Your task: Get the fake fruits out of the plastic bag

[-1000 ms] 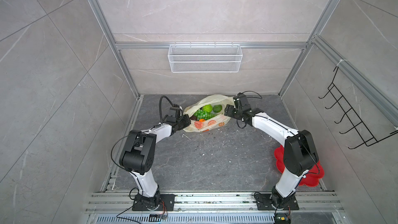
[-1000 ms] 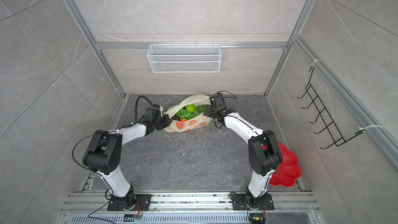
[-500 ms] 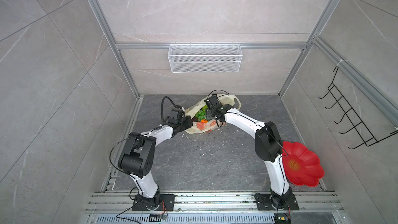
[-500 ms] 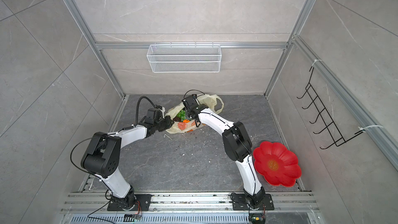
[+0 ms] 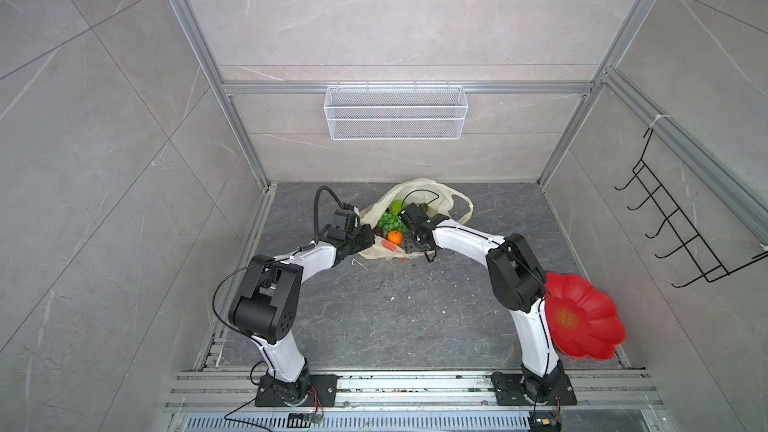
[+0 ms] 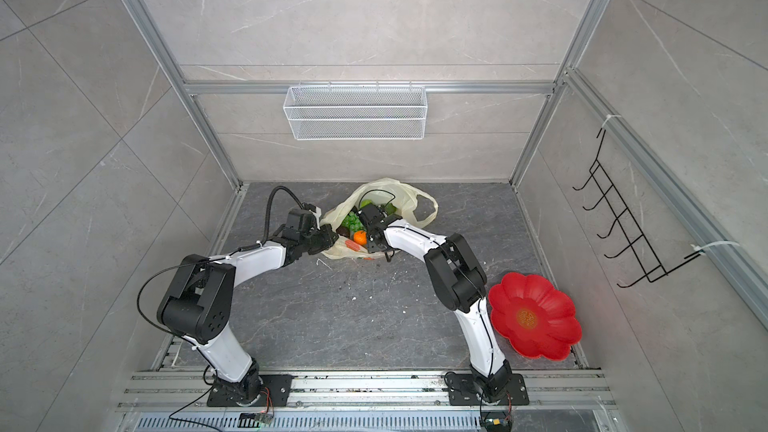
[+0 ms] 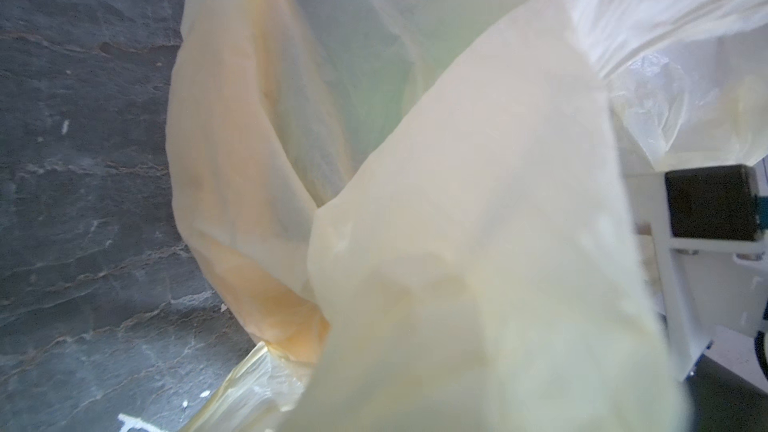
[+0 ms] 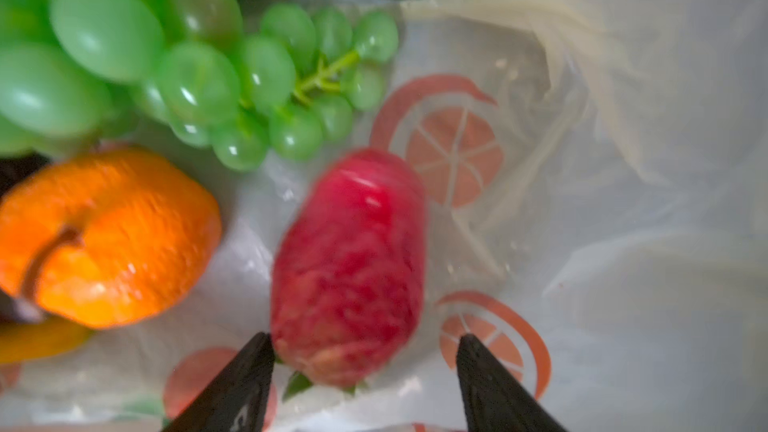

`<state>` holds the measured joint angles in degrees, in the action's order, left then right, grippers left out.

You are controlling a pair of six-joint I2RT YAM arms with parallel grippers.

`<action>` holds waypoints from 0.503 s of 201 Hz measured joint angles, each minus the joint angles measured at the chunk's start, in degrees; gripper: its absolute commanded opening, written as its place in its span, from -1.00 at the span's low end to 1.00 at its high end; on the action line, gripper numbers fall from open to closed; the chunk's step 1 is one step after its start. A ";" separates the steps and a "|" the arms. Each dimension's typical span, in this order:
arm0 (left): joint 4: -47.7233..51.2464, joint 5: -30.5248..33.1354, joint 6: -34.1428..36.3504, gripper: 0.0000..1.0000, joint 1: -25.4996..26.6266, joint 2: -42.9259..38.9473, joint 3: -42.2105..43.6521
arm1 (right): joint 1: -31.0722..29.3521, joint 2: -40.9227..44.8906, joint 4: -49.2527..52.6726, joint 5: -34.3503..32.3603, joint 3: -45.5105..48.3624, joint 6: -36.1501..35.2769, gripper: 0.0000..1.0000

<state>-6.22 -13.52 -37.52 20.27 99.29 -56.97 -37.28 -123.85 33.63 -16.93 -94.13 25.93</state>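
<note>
The right tool has moved into the plastic bag. In both top views the left tool pinches the bag's edge, shut tight. The left wrist view sees mostly bag. Only the right wrist view shows open fingers either side of the strawberry inside, holding nothing.

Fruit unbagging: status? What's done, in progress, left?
Done: nothing out; the red plate is bare. In hand: left gripper shut on the bag rim; right gripper open inside, jaws either side of the strawberry, not closed. Left: strawberry, orange, grapes and green fruit, all in the bag.
</note>
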 measured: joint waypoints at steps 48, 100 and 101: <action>9.42 6.60 0.92 -0.09 0.94 -1.68 -1.81 | -0.11 6.84 -3.52 0.46 9.77 0.94 0.42; 22.86 24.94 10.58 0.30 11.06 -12.83 -7.34 | -0.11 10.03 -6.67 0.44 13.03 1.27 0.42; 23.06 25.40 10.82 0.31 11.39 -12.98 -7.65 | -0.11 10.03 -6.69 0.44 13.03 1.27 0.42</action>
<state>16.84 11.88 -26.70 31.66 86.30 -64.62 -37.39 -113.82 26.94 -16.49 -81.10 27.20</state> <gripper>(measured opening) 0.637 0.711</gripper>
